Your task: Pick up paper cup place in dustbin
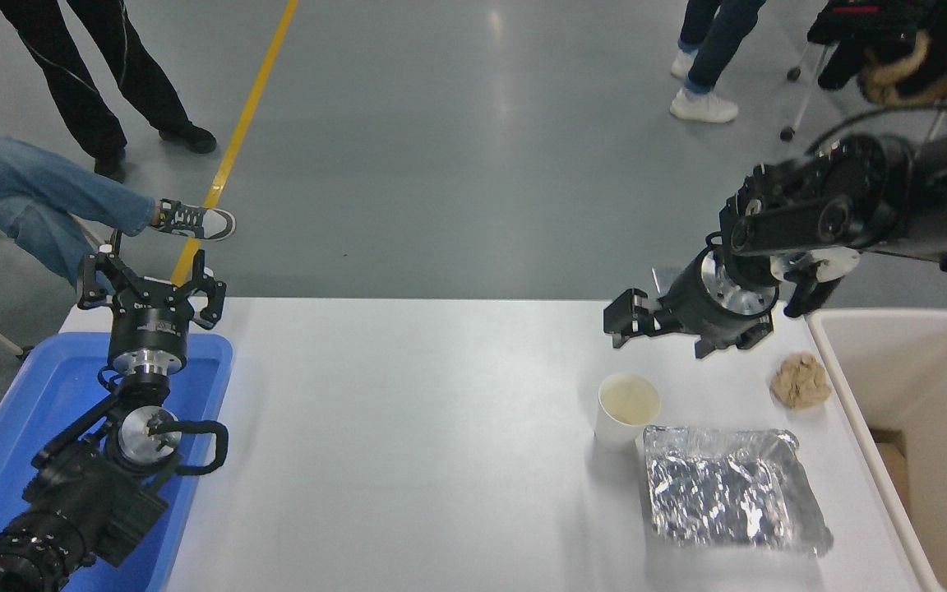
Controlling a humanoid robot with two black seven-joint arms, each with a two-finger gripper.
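The paper cup (pixel 626 409) stands upright on the white table, right of the middle, touching the left end of a foil tray. The dustbin (pixel 934 386), a large cream-beige tub, stands at the table's right edge. My right gripper (pixel 664 330) hangs above the table just behind the cup, pointing left and down. It is open and empty, clear of the cup. My left gripper (pixel 150 284) is parked at the lower left over a blue tray, open and empty.
A crinkled silver foil tray (pixel 728 489) lies in front of and right of the cup. A crumpled brown paper ball (pixel 801 381) lies beside the dustbin's left wall. A blue plastic tray (pixel 46 411) sits at the left edge. People's legs stand beyond the far edge.
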